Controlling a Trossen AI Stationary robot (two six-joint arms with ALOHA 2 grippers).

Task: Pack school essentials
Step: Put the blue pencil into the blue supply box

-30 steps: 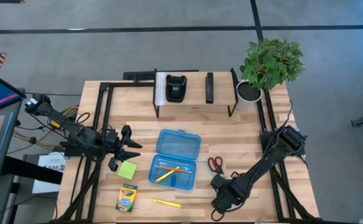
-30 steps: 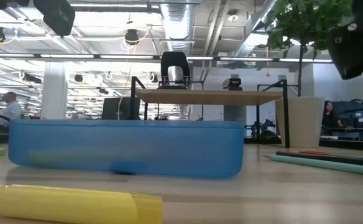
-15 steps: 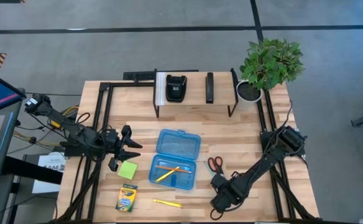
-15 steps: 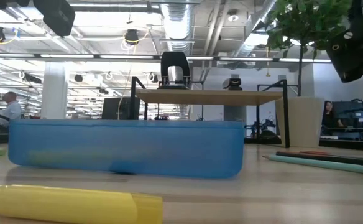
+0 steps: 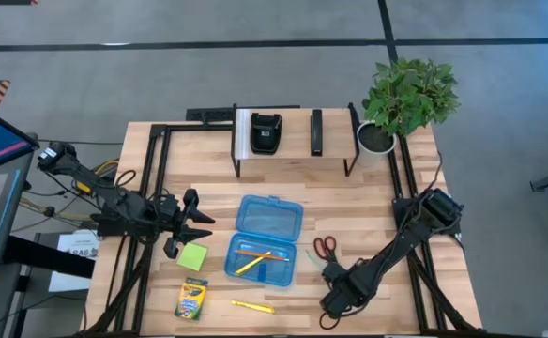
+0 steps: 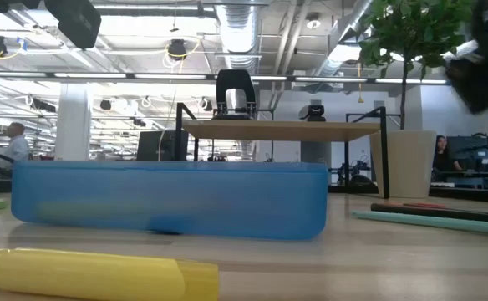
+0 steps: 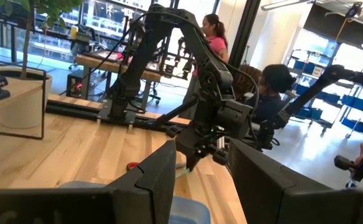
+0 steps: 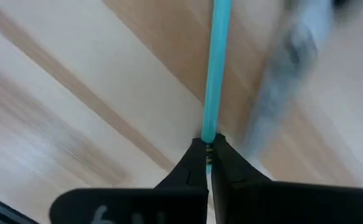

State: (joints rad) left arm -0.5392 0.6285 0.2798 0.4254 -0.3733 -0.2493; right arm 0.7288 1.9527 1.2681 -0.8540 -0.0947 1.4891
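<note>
A teal pen [image 8: 215, 68] lies on the wood right of the open blue case [image 5: 265, 239], and my right gripper [image 8: 207, 157] is shut on one end of it, near the table's front right. Red-handled scissors [image 5: 325, 247] lie just beyond that gripper. Pencils [image 5: 253, 258] rest inside the case. A green sticky-note pad [image 5: 192, 256] and a crayon box [image 5: 191, 298] lie left of the case, and a yellow highlighter lies in front of it. My left gripper [image 5: 199, 225] hovers open above the pad's far side, pointing level toward the right. My right gripper pinches the teal pen's near end [image 8: 209, 138] between its two fingertips, coming from above and pointing down. The rest of the pen [image 6: 428, 220] runs away from the fingers, low and about level along the table top.
A black metal rack [image 5: 293, 141] with black devices stands at the far edge, with a potted plant [image 5: 405, 94] at the far right corner. Black frame rails [image 5: 157, 188] run along both table sides. People sit in the room beyond the table.
My right gripper has shut on the teal pen's end while staying over the same spot, its wrist tipping slightly. The pen has shifted a little along the table. My left arm has kept still.
</note>
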